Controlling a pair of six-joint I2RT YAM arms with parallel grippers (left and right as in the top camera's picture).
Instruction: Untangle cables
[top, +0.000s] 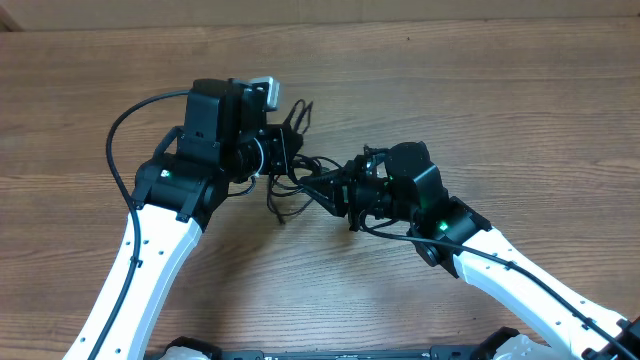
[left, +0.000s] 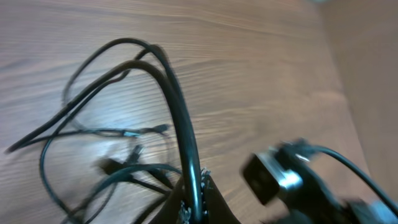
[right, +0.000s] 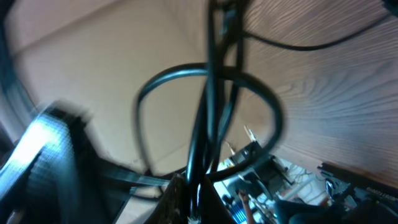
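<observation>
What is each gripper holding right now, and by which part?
Both grip the cables: left gripper pinches one strand mid-run; right gripper pinches several strands mid-run.

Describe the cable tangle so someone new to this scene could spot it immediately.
On the wooden table, find where the two white arms meet near the centre. The cables are the tangle of thin black cords pinched between the left end effector and right end effector, far thinner than the thick wire looping off the left arm.
</observation>
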